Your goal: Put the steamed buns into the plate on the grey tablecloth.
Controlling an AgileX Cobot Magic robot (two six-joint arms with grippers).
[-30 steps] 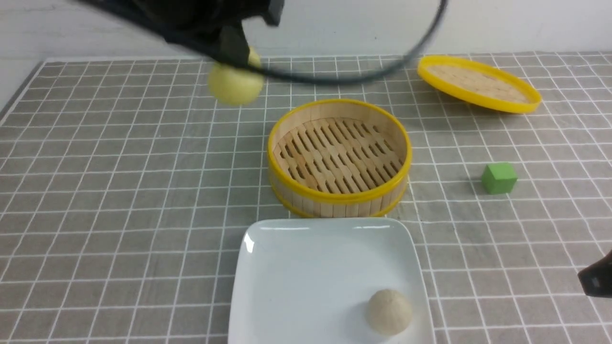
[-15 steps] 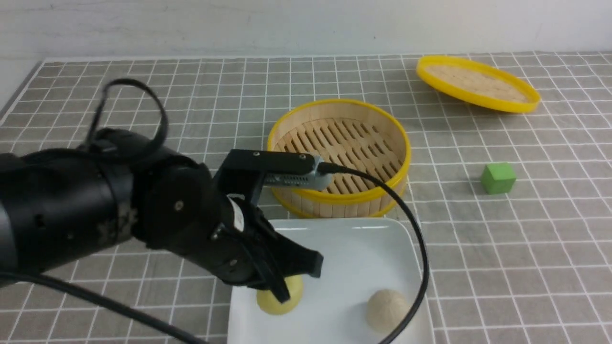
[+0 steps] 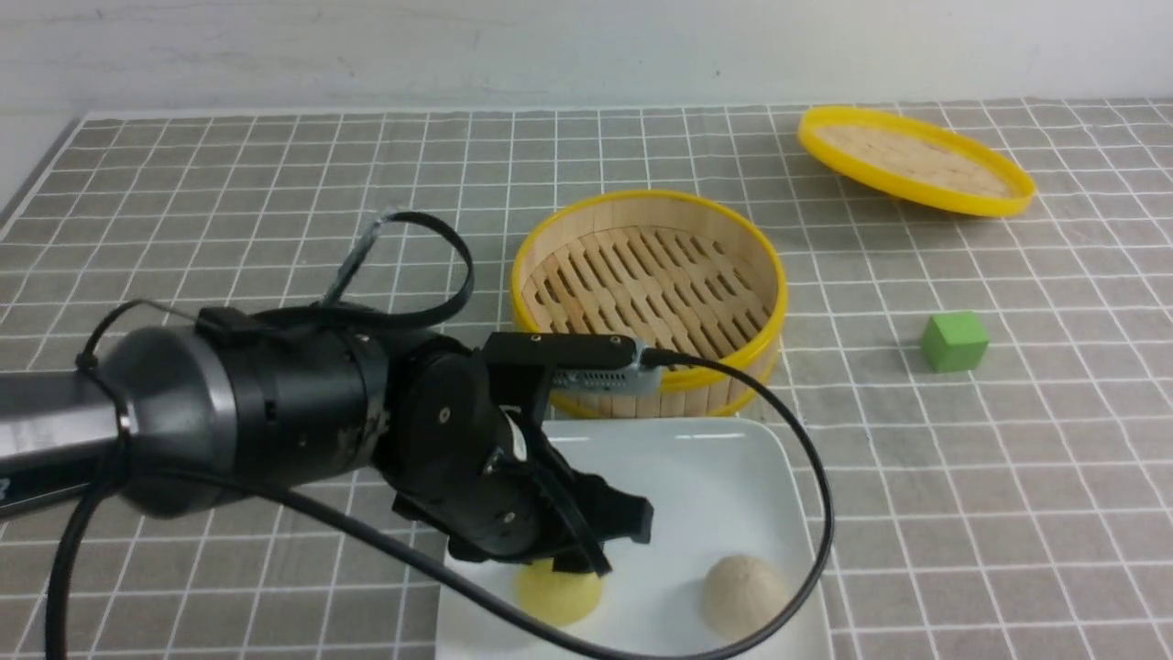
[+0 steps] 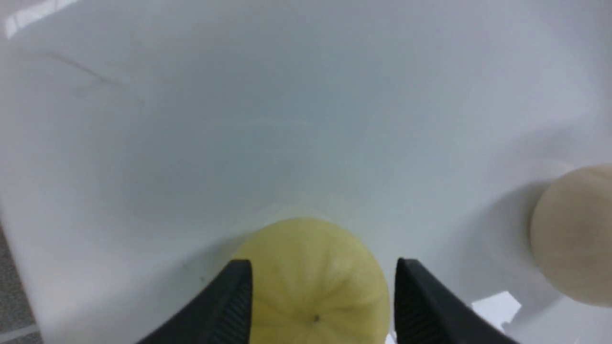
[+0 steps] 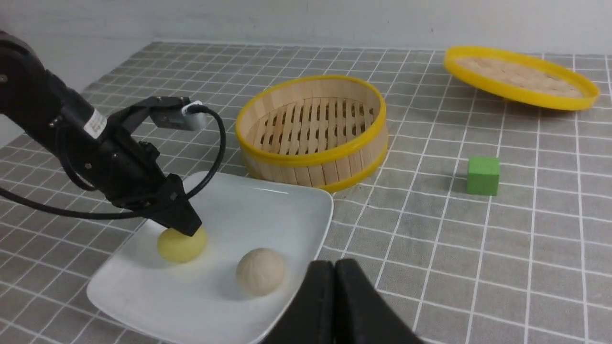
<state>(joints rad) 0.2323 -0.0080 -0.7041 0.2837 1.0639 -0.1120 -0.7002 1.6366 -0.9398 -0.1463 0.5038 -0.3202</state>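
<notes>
The pale yellow steamed bun (image 3: 559, 596) rests on the front left part of the white square plate (image 3: 715, 477), which lies on the grey tablecloth (image 3: 229, 229). The beige bun (image 3: 744, 596) lies on the plate's front right. My left gripper (image 3: 609, 545) is low over the yellow bun. In the left wrist view its fingers (image 4: 236, 291) flank the yellow bun (image 4: 311, 277), with a thin gap on one side, so it is open. The beige bun (image 4: 573, 234) lies beside it. My right gripper (image 5: 334, 265) is shut and empty, near the plate's (image 5: 267, 210) right side; it is out of the front view.
The round bamboo steamer (image 3: 651, 302) stands empty just behind the plate. Its yellow-rimmed lid (image 3: 916, 160) lies at the back right. A green cube (image 3: 955, 342) sits right of the steamer. The left arm's cable (image 3: 806, 513) loops over the plate's right side.
My left arm came down from high at the back with the yellow bun and set it on the plate. The right gripper's tip has left the front view's right edge.
</notes>
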